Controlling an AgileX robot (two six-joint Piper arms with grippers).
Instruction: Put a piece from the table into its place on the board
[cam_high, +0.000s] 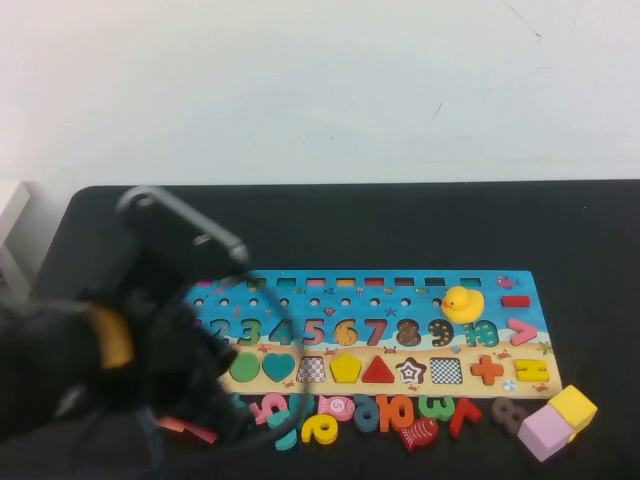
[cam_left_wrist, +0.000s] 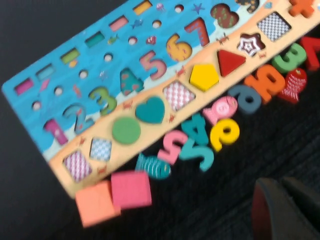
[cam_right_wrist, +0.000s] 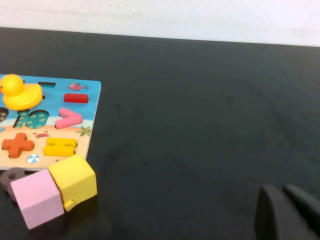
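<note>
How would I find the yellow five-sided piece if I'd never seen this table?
Look at the long blue board and follow its sandy bottom row of shapes. The yellow pentagon sits in its slot between a checkered square hole and a red triangle. It is the only five-sided shape in that row; the yellow cube lies off the board.

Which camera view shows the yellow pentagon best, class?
The left wrist view: the yellow pentagon sits large and unobstructed in the board, between checkered recess and red triangle. The high view shows it smaller. The right wrist view misses it.
</note>
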